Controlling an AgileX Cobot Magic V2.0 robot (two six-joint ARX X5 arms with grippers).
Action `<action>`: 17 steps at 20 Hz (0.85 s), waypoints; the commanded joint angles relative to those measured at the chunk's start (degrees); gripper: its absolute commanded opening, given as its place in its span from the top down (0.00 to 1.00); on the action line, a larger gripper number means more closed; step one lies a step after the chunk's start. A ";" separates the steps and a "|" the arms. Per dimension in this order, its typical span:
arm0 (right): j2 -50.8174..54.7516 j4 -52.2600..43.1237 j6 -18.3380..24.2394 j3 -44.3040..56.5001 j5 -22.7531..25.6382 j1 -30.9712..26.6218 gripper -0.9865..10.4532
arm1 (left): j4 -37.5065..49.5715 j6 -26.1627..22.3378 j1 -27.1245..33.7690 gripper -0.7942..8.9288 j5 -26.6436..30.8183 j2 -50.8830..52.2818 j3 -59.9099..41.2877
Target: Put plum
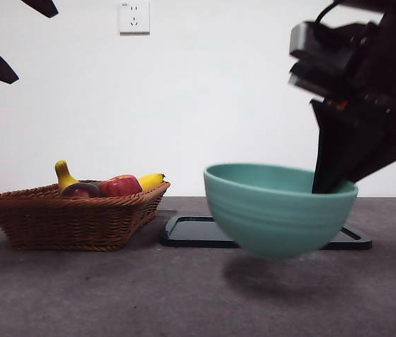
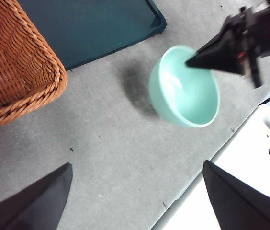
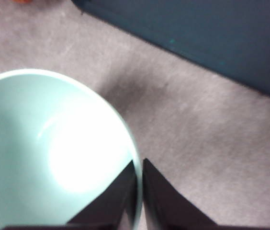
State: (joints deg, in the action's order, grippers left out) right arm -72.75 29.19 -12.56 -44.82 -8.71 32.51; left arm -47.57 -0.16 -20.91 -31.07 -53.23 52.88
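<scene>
1. While the left gripper (image 2: 135, 196) waits high over the grey table (image 2: 106, 139) with its two black wedge-shaped jaws spread wide apart and nothing between them, the right gripper (image 1: 333, 184) is at work on the right of the front view.
2. Its tapered black jaws are pinched together on the rim of a pale teal bowl (image 1: 275, 210), one jaw inside the wall and one outside, as the right wrist view (image 3: 139, 191) shows.
3. That bowl is smooth and glossy, round with a deep curved belly and faint horizontal ridges on its outer wall; it hangs clear of the table, a soft shadow lying beneath it.
4. Its inside is bare and shiny, catching a bright patch of light (image 3: 53, 153).
5. Behind the bowl lies a flat dark tray (image 1: 191, 232) with rounded corners and a low raised rim, resting on the matte, finely speckled grey surface.
6. On the left stands a woven wicker basket (image 1: 64, 221), brown, with a braided rim and sloping sides.
7. The plum (image 1: 81, 190), small, round and dark maroon with a glossy skin, sits inside the basket toward its front, its top just showing above the rim.
8. Touching it on the right is a red apple (image 1: 119, 186), brighter and streaked; a yellow banana (image 1: 150, 180) lies behind it, and a yellow pear-shaped stalked fruit (image 1: 64, 175) rises behind the plum.
</scene>
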 commanded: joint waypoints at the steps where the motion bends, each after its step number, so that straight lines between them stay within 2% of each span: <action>1: -2.73 -1.66 -0.98 -0.13 0.20 1.09 0.91 | 0.39 -0.70 -0.22 0.47 -0.35 -0.37 1.05; 12: -6.62 -2.99 -0.98 -0.13 0.15 1.66 0.90 | 0.33 -0.70 -0.22 0.47 -0.35 -0.37 1.05; 15: -6.62 -2.45 -0.98 -0.13 0.20 1.66 0.76 | 0.33 -0.70 -0.22 0.47 -0.35 -0.37 1.05; 17: -6.62 -2.36 -1.01 -0.13 0.17 1.66 0.73 | 0.33 -0.68 -0.22 0.47 -0.35 -0.37 1.05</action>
State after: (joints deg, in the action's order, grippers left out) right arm -78.48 26.94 -12.95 -44.73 -8.75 33.71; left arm -47.64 -0.16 -20.91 -31.07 -53.23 52.88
